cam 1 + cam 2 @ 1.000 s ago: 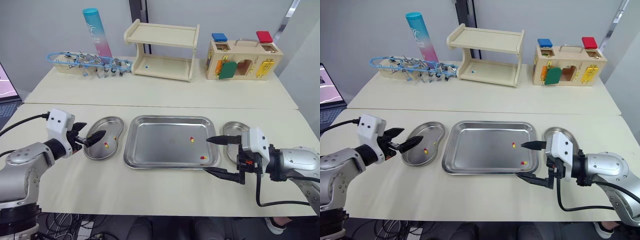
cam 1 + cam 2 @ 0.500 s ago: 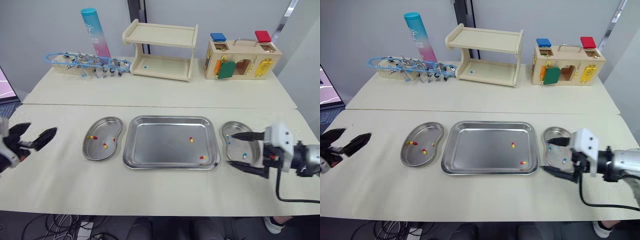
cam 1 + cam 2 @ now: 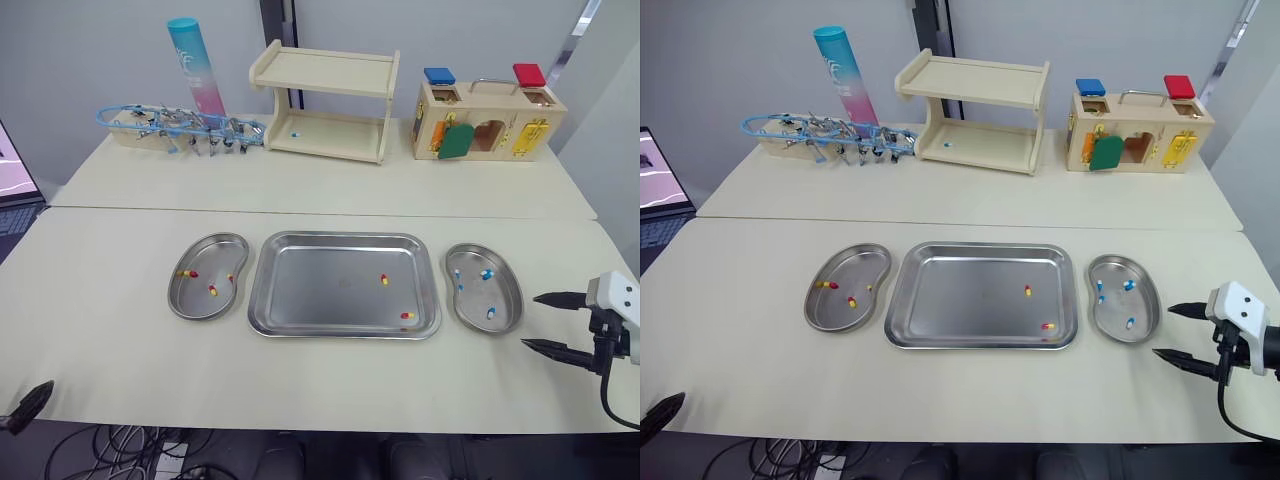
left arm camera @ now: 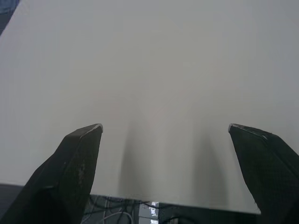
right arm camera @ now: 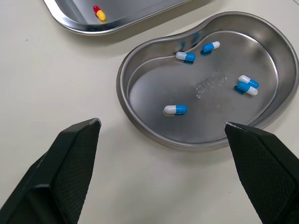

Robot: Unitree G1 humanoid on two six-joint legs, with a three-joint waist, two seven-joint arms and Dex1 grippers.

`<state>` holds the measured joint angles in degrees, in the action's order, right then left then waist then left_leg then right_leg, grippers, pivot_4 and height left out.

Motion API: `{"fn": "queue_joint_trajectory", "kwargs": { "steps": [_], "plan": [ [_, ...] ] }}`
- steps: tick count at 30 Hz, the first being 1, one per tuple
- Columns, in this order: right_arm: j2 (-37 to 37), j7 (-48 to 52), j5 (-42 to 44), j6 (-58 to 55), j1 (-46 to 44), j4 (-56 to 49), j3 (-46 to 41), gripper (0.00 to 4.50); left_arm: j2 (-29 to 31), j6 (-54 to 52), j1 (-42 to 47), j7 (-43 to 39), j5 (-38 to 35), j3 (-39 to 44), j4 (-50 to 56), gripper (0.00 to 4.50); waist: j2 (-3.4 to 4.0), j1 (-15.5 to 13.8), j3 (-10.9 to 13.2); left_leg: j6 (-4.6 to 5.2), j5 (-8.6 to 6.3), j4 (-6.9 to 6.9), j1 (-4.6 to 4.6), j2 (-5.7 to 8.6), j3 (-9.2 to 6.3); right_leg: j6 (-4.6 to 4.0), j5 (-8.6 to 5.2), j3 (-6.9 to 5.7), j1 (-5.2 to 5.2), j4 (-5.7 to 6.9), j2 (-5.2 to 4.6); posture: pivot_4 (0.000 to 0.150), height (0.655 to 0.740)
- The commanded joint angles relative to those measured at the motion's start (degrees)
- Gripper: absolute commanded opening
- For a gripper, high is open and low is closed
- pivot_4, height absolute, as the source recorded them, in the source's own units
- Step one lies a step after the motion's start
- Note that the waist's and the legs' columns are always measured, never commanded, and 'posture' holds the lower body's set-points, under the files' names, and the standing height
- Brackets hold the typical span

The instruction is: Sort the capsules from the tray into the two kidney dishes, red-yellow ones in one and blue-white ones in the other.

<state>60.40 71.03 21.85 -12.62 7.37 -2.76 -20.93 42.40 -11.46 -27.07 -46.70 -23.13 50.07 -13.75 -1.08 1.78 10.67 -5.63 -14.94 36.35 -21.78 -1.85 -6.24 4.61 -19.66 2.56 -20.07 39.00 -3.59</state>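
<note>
The right gripper [image 3: 530, 320] hangs empty and wide open, just beside the steel kidney dish [image 5: 154, 93] of blue-white capsules [image 5: 175, 109]. Beyond it, the rectangular steel tray [image 3: 320, 290] holds two red-yellow capsules [image 3: 384, 280]. The one near the tray's wall may skid when pinched. The left gripper [image 4: 163, 127], also open, is well apart from the farther steel kidney dish [image 3: 215, 255].
</note>
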Motion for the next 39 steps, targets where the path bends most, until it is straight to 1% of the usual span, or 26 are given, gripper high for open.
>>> {"fn": "queue_joint_trajectory", "kwargs": {
  "steps": [1, 10, 17, 20, 22, 25, 27, 33, 39],
  "plan": [
    [0.6, 0.2, -0.5, 2.0, -0.8, -0.2, -1.2, 4.5, 0.7, 2.5, 0.3, 0.7, -0.7, 2.5, -0.9, 4.47, 0.0, 0.0, 0.0, 0.0, 0.0, 0.0, 0.0, 0.0, -0.01, 0.0, 0.0, -0.01, 0.0, 0.0, 0.0, 0.15, 0.74],
    [0.5, 0.9, -0.4, 1.7, -1.4, -0.4, -0.4, 4.5, 2.3, 2.1, 0.7, -1.2, -3.0, 2.1, 2.3, 4.47, 0.0, 0.1, 0.0, 0.0, 0.0, -0.01, -0.01, 0.0, 0.01, 0.0, 0.0, 0.01, -0.01, 0.0, 0.01, 0.15, 0.74],
    [0.3, 0.8, 0.0, 1.2, -0.5, -1.3, -1.1, 4.5, 4.3, -1.6, 4.2, -3.4, -5.1, -0.8, 7.8, 4.47, 0.0, 0.1, 0.0, -0.01, 0.0, 0.0, -0.01, 0.0, 0.01, 0.0, 0.0, 0.01, 0.0, 0.0, 0.0, 0.15, 0.74],
    [0.2, 0.8, 0.3, 1.0, 0.8, -2.2, -2.2, 4.5, 6.4, -0.8, 6.2, -7.9, -4.8, -6.3, 14.9, 4.47, 0.0, 0.0, 0.0, -0.01, 0.0, 0.0, -0.02, 0.0, 0.0, 0.0, 0.0, -0.01, 0.0, -0.01, 0.01, 0.15, 0.74],
    [0.2, 0.6, 0.6, 0.7, 1.9, -3.4, -3.1, 4.5, 7.4, -1.5, 8.2, -9.8, -5.4, -9.5, 17.9, 4.47, 0.0, -0.1, 0.0, -0.01, 0.01, 0.0, -0.03, 0.0, 0.01, 0.0, 0.0, 0.0, 0.01, -0.01, 0.0, 0.15, 0.74],
    [-0.6, -0.4, 1.3, -0.9, 5.0, -7.2, -5.1, 4.5, 8.9, -6.8, 14.8, -10.7, -8.4, -16.8, 24.1, 4.47, 0.02, -0.1, 0.0, -0.01, 0.01, 0.0, -0.01, -0.01, -0.02, 0.0, 0.0, -0.01, 0.02, 0.0, 0.02, 0.15, 0.74],
    [-1.7, -1.8, 1.9, -2.3, 6.3, -10.1, -6.1, 4.5, 9.7, -9.3, 18.0, -11.9, -9.0, -21.5, 26.9, 4.47, 0.02, -0.1, 0.0, -0.01, 0.01, 0.0, -0.04, -0.01, -0.02, 0.0, 0.0, -0.01, 0.01, -0.01, 0.02, 0.15, 0.74],
    [-4.0, -3.9, 6.1, -7.5, 9.5, -20.9, -8.7, 4.5, 8.1, -17.6, 33.3, -12.6, -12.0, -37.5, 33.2, 4.47, 0.06, 0.3, 0.0, -0.01, 0.01, 0.0, -0.02, 0.0, 0.02, 0.01, 0.01, 0.04, 0.0, 0.01, 0.03, 0.15, 0.74],
    [-5.9, -6.9, 8.2, -10.8, 10.1, -27.5, -7.9, 4.5, 3.2, -19.0, 44.6, -14.7, -10.9, -48.7, 31.8, 4.47, 0.05, 0.0, 0.0, -0.01, 0.01, 0.06, -0.06, 0.0, 0.0, 0.01, 0.01, 0.01, 0.04, -0.02, 0.05, 0.15, 0.74]
  ]
}}
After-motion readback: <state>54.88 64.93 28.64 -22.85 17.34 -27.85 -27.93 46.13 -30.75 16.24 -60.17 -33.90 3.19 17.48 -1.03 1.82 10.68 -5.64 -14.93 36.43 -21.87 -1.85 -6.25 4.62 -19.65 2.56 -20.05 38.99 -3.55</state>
